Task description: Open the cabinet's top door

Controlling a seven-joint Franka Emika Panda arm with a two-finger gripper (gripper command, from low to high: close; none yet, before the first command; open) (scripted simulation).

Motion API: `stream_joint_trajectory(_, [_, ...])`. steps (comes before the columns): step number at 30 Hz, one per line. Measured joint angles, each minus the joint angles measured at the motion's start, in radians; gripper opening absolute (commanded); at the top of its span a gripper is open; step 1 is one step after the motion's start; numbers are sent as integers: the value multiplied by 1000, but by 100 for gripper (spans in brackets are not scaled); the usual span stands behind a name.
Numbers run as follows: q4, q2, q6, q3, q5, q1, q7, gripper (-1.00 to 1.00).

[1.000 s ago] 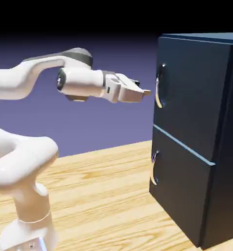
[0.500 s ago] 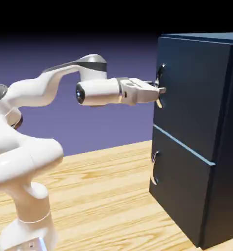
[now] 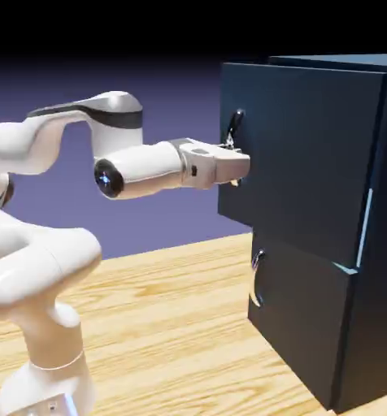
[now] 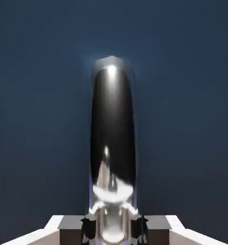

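The dark navy cabinet [image 3: 367, 244] stands at the exterior view's right. Its top door [image 3: 302, 154] is swung out toward the left, with a gap showing along its right edge. My gripper [image 3: 237, 166] is shut on the top door's curved silver handle [image 3: 234, 130], whose upper end rises above the hand. In the hand view the handle [image 4: 112, 139] runs up the middle as a dark shiny bar between my fingertips [image 4: 89, 225], with the navy door panel [image 4: 183, 119] filling the frame behind it.
The shorter lower panel [image 3: 298, 325] stays flush with the cabinet, its silver handle [image 3: 256, 276] near its left edge. The wooden table [image 3: 164, 325] stretches between the robot's base [image 3: 42, 382] and the cabinet.
My gripper reached the handle and shut on it, then drew back to the left. The top door has swung out from the cabinet front with it.
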Motion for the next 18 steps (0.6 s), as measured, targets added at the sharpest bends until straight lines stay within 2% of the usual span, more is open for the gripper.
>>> stream_joint_trajectory(9, [3, 160, -334, -326, -331, -68, -133, -100])
stream_joint_trajectory(18, [159, 481, -638, -585, -670, -99, -310, -100])
